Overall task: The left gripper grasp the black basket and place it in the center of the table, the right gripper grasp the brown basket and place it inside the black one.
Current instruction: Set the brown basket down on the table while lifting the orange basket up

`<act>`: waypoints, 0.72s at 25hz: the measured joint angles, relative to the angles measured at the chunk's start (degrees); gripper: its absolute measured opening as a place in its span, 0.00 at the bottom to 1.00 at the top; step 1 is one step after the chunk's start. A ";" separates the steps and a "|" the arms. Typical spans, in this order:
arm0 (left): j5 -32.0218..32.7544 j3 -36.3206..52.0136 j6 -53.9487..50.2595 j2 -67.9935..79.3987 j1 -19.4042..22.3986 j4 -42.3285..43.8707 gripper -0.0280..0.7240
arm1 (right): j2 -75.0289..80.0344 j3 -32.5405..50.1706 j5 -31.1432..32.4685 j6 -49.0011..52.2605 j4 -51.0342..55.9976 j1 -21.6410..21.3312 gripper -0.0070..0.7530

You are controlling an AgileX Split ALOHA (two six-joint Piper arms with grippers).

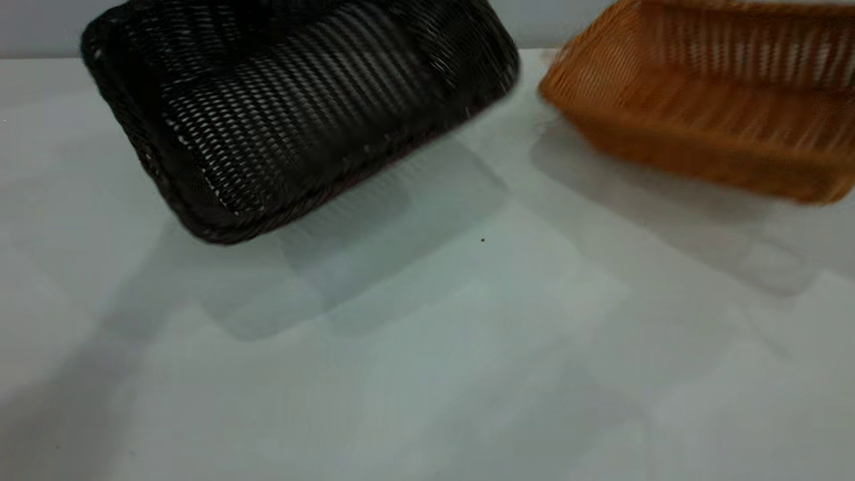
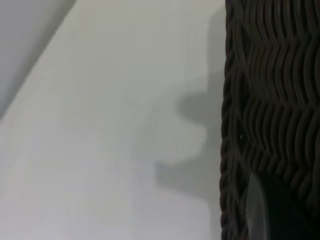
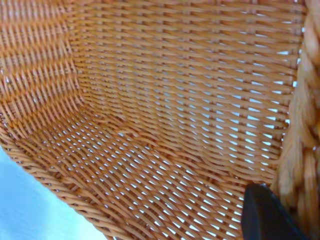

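Note:
The black basket [image 1: 294, 113] hangs tilted above the white table [image 1: 467, 374] at the back left, with its shadow below it. The brown basket [image 1: 708, 93] hangs tilted at the back right, also off the table. Neither gripper shows in the exterior view. In the left wrist view the left gripper [image 2: 242, 212] grips the black basket's braided rim [image 2: 270, 100]; one dark finger [image 2: 270, 212] lies inside the wall. In the right wrist view the right gripper [image 3: 290, 205] grips the brown basket's rim [image 3: 150, 125]; one dark finger [image 3: 265, 217] shows inside, the other is hidden.
A grey wall runs behind the table's far edge [image 1: 40, 57]. A small dark speck [image 1: 483, 240] lies on the table between the two basket shadows. Bare tabletop shows beside the black basket in the left wrist view [image 2: 100, 130].

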 joint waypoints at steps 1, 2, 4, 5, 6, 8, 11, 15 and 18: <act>0.02 0.00 3.71 0.12 -0.89 -1.40 0.14 | 0.00 -1.65 1.62 -0.25 -0.14 -1.23 0.10; 0.15 0.00 6.84 0.44 -1.94 -3.46 0.14 | 0.00 -2.88 3.37 -0.44 -0.25 -2.20 0.10; 0.46 0.00 14.44 1.21 -3.85 -8.67 0.14 | -0.05 -5.46 6.14 -0.66 -0.43 -3.44 0.10; 1.00 0.00 18.48 1.83 -4.86 -11.90 0.14 | -0.05 -6.34 6.84 -0.72 -0.57 -3.85 0.10; 1.86 0.00 21.97 2.37 -5.82 -14.95 0.14 | -0.05 -7.27 7.49 -0.80 -0.62 -4.04 0.10; 3.97 0.00 30.35 3.81 -7.38 -19.37 0.14 | -0.05 -8.64 8.30 -0.87 -0.86 -4.21 0.10; 7.32 0.00 40.77 5.86 -9.24 -22.94 0.14 | -0.05 -9.44 9.19 -0.87 -0.98 -4.32 0.10; 7.62 0.00 47.61 7.98 -10.26 -24.23 0.14 | -0.05 -9.51 9.88 -0.87 -0.98 -4.32 0.10; 6.81 0.00 46.84 9.38 -10.33 -24.67 0.14 | -0.05 -9.51 9.93 -0.87 -1.09 -4.32 0.10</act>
